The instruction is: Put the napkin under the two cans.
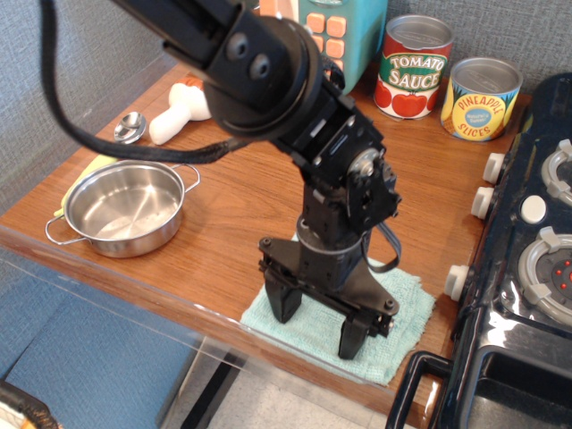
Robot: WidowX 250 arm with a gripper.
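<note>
- One steel pot (124,208) sits at the left of the wooden table (232,188): round, shiny, shallow, with two thin wire loop handles.
- Behind it lies a spoon (130,127) with a polished bowl, its yellow handle partly hidden by the pot.
- Just right of the spoon lies a toy mushroom (181,110), smooth and white-stemmed with a brown cap, tipped on its side.
- Farther right, the black arm (268,80) reaches down from the upper left, its joints glossy and rounded, a dark cable looping off it.
- Its gripper (319,321) points down with the two blunt black fingers (284,301) spread apart, both tips down at the napkin (402,308); I cannot tell how hard they press.
- That napkin is pale mint terry, soft and nubbly, roughly square, lying flat at the table's front edge directly beneath the gripper, which covers its middle.
- Two cans (447,79) stand at the back right, well apart from the napkin: short cylinders with silver ridged tops, one red and green, one yellow and blue.
- At the far right is a black toy stove (527,268), glossy, with white knobs.
</note>
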